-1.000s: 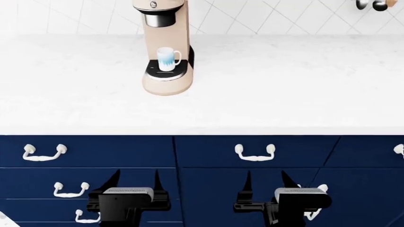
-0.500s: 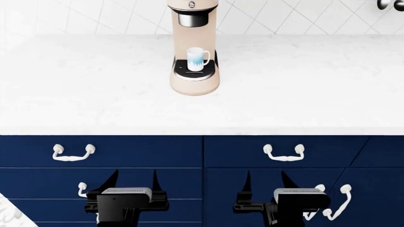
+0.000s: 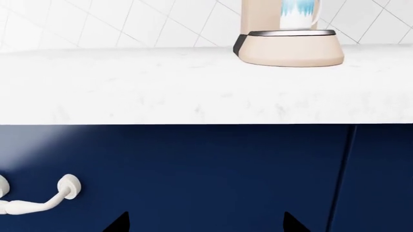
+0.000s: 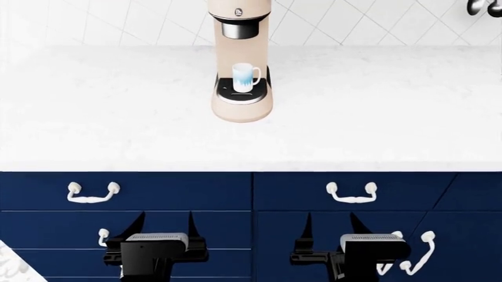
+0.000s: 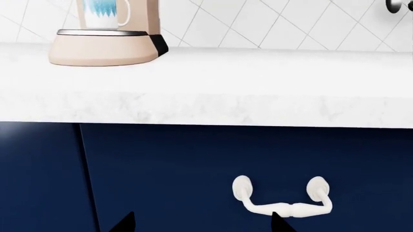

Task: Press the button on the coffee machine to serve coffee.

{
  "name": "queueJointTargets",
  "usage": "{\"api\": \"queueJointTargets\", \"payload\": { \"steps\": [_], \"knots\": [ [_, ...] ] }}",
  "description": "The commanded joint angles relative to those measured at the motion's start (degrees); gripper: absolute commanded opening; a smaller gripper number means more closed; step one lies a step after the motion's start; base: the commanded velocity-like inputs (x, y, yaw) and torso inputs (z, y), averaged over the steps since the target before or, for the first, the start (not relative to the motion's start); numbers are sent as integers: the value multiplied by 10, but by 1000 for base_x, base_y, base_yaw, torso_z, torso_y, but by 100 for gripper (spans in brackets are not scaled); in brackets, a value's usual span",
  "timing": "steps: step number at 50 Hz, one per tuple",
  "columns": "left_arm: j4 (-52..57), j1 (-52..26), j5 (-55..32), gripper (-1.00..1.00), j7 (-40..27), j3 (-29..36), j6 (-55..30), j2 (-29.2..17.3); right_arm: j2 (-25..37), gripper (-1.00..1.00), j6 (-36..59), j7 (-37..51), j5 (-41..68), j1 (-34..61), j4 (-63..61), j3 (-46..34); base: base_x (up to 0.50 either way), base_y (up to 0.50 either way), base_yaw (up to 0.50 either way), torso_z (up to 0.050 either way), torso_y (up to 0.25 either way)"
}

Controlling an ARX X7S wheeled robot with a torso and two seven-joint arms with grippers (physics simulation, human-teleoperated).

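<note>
The tall beige coffee machine (image 4: 241, 59) stands at the back of the white counter, with a white-blue mug (image 4: 246, 77) on its black drip tray. One tiny black button (image 4: 238, 10) shows on its head; the frame cuts off above it, so I cannot tell if it is the lower one. My left gripper (image 4: 164, 218) and right gripper (image 4: 330, 218) hang open and empty, low before the drawers and far below the machine. The left wrist view shows the machine's base (image 3: 290, 48) and open fingertips (image 3: 123, 220). The right wrist view shows the base (image 5: 103, 48) and open fingertips (image 5: 276, 220).
The white marble counter (image 4: 377, 117) spans the view, with a tiled wall behind it. Navy drawers with white handles (image 4: 351, 192) lie under the counter edge, close to both grippers. Dark hanging utensils (image 4: 482, 6) show at the top right.
The view has swung so the coffee machine shifted from left of centre to the middle, then slightly down. Both grippers stay open in the same place in the view.
</note>
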Motion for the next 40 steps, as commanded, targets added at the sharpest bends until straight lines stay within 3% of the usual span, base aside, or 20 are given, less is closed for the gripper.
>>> {"api": "queueJointTargets", "payload": {
  "steps": [1,32,40],
  "knots": [
    [-3,-4,-4,100,-11,5,2,-2,5,100,1,6,6,1,0,-6,0,0,0,50,0],
    [-4,0,-24,100,-17,11,22,-19,16,100,7,20,16,5,1,-21,0,0,0,50,0],
    [4,-3,-16,100,-24,24,6,-19,18,100,3,21,20,7,3,-24,0,0,0,1,0]
  ]
}}
